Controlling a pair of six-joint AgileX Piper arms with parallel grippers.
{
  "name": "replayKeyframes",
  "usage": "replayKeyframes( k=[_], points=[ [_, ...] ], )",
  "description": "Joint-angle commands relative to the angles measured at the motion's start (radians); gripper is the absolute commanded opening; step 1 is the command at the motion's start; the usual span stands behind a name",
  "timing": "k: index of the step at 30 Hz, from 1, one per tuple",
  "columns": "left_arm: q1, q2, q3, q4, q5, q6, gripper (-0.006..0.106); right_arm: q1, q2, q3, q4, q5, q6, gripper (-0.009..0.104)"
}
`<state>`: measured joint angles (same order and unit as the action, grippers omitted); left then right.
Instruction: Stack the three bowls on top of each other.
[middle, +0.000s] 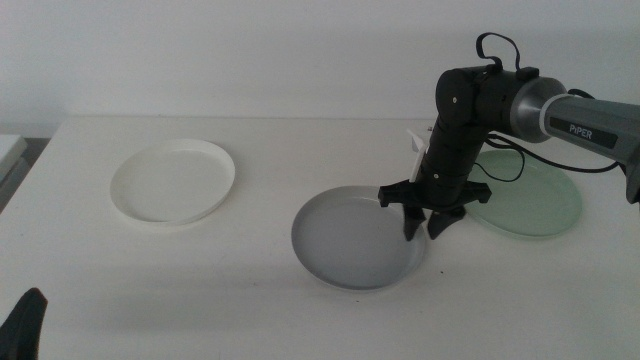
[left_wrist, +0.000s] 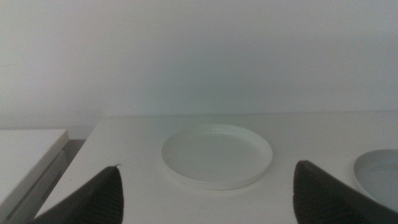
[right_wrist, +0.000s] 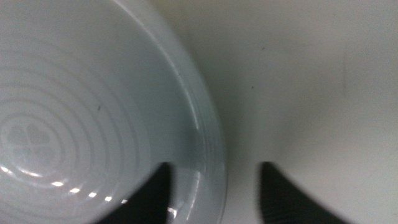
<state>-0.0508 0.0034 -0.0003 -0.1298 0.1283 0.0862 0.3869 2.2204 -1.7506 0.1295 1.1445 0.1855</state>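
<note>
From the middle view, the three bowls lie apart on the table (middle: 250, 290): white bowl (middle: 172, 182) at left, grey bowl (middle: 358, 240) in the centre, green bowl (middle: 528, 198) at right; the right gripper (middle: 427, 228) points down over the grey bowl's right rim, while the left gripper (middle: 25, 322) waits at the bottom-left corner; from the left wrist, its jaws stand wide apart and empty, facing the white bowl (left_wrist: 216, 155); from the right wrist, the jaws are parted astride the grey bowl's rim (right_wrist: 208, 134), one inside, one outside; nothing is stacked yet, and the right gripper is letting go of the grey bowl; next the jaws must leave the rim and move right to the green bowl.
</note>
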Motion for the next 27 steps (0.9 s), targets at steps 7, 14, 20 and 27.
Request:
replayKeyframes(
  k=[7,14,20,27],
  points=[
    [0.001,-0.003,0.0,0.001,-0.014,-0.005,0.094,-0.035,-0.079,-0.101,-0.124,0.077,-0.073,0.092],
    [0.001,-0.003,0.0,0.001,-0.014,-0.005,0.094,-0.249,-0.18,-0.157,-0.187,0.077,-0.085,0.093],
    [0.001,-0.003,0.0,0.001,-0.014,-0.005,0.094,-0.459,-0.11,-0.157,-0.121,0.044,-0.097,0.093],
    [0.001,-0.003,0.0,0.001,-0.014,-0.005,0.094,-0.507,0.013,-0.157,-0.073,-0.021,-0.108,0.085]
  ],
)
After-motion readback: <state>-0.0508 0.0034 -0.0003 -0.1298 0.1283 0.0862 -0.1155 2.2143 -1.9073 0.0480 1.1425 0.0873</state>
